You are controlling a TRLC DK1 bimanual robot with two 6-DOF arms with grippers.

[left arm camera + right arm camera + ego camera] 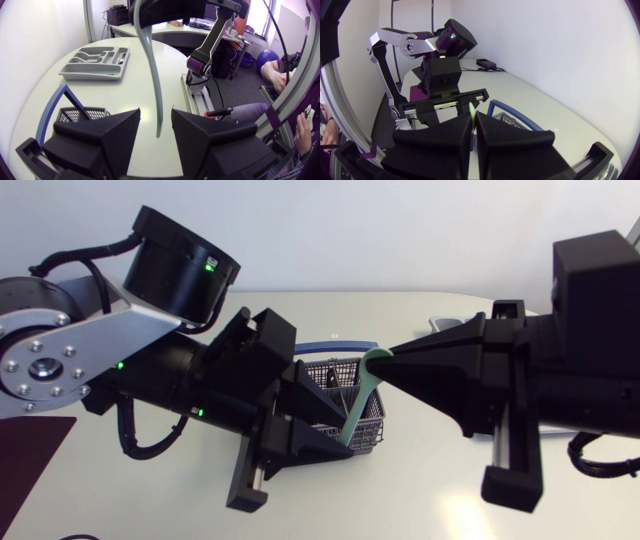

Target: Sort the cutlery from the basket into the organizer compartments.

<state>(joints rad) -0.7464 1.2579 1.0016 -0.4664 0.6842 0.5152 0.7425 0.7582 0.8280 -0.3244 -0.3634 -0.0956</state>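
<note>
My right gripper (384, 366) is shut on the upper end of a pale green piece of cutlery (358, 402), which hangs handle-down over the wire basket (330, 380). In the left wrist view the green handle (156, 90) drops from the right gripper (150, 15) into the gap of my left gripper (157, 131). The left fingers (116, 131) stand apart on either side of the handle's tip without touching it. The right wrist view shows only a green sliver (471, 109) between the right gripper's (472, 124) closed fingers. The grey organizer (95, 62) lies to the right of the basket (80, 115).
The basket has a blue handle (54, 102) standing up beside the left gripper. A dark red mat (25, 450) lies at the table's left edge under the left arm (90, 350). Bare tabletop (135, 75) stretches between the basket and the organizer.
</note>
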